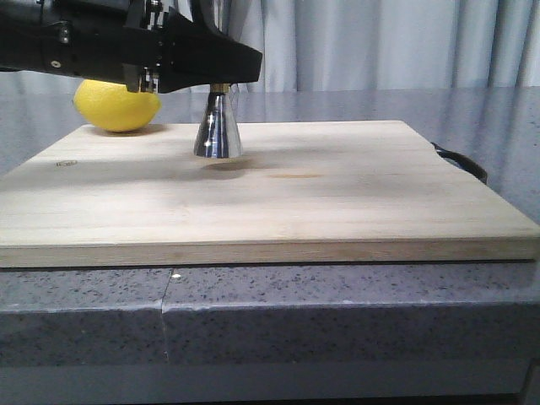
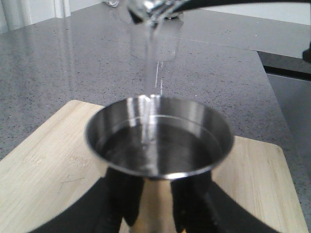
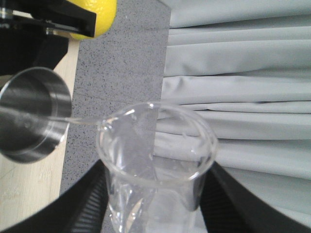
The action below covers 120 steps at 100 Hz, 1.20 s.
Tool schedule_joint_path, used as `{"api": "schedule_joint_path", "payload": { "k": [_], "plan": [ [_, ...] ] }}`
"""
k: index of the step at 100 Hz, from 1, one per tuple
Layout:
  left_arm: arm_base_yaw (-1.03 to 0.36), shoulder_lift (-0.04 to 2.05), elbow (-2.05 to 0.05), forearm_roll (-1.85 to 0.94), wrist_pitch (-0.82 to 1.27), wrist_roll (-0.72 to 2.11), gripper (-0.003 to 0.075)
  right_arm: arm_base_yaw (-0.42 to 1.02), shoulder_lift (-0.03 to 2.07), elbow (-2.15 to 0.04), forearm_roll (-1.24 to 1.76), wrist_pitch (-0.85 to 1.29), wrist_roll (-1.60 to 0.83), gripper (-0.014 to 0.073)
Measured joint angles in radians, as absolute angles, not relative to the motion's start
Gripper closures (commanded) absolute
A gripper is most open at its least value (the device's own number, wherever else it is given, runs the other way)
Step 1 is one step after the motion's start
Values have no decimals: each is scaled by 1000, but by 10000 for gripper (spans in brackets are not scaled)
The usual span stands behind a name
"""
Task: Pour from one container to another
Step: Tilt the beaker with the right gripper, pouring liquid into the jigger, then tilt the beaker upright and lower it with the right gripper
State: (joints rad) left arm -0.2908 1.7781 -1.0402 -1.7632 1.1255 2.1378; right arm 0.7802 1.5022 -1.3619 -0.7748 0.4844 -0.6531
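While the stream runs, the entries are as follows.

Stage: pour under way; a thin clear stream falls from the beaker (image 3: pixel 155 160) lip into the jigger (image 2: pixel 159 138).
Beaker: tilted, held above and just beside the jigger's mouth; liquid remains inside it in the right wrist view.
Jigger: upright on the wooden board (image 1: pixel 337 194), lower cone visible in the front view, brass band at the waist.
Fill level: upper cup partly filled; liquid surface sits below the rim.
Left gripper (image 2: pixel 155 208): fingers pressed against the jigger's stem from both sides, steadying it.
Right gripper (image 3: pixel 155 213): fingers clasped around the beaker's body.
Lemon (image 1: pixel 116 105): on the board's far left corner, apart from the jigger.
Done: beaker raised, tipped, flow started.
Left (judged): finish the pour, right the beaker, set it down.
Risk (judged): thin stream near the rim; a small shift could spill onto the board.
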Motion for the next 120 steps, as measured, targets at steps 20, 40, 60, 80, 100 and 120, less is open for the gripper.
{"api": "schedule_joint_path", "payload": {
  "k": [20, 40, 60, 80, 100, 120],
  "plan": [
    [-291, 1778, -1040, -1763, 1125, 2138, 533, 780, 1502, -1362, -760, 484, -488, 273],
    [-291, 1778, -1040, -1763, 1125, 2138, 533, 735, 1496, -1362, -730, 484, -157, 273],
    [-291, 1778, -1040, -1763, 1125, 2138, 533, 615, 1428, -1324, -599, 412, 40, 273],
    [-291, 1778, -1040, -1763, 1125, 2138, 533, 460, 1351, -1151, -424, 228, 91, 273],
    [-291, 1778, -1040, -1763, 1125, 2138, 533, 360, 1326, -949, -255, -21, 99, 273],
    [-291, 1778, -1040, -1763, 1125, 2138, 533, 345, 1324, -783, -194, -270, 101, 273]
  ]
}}
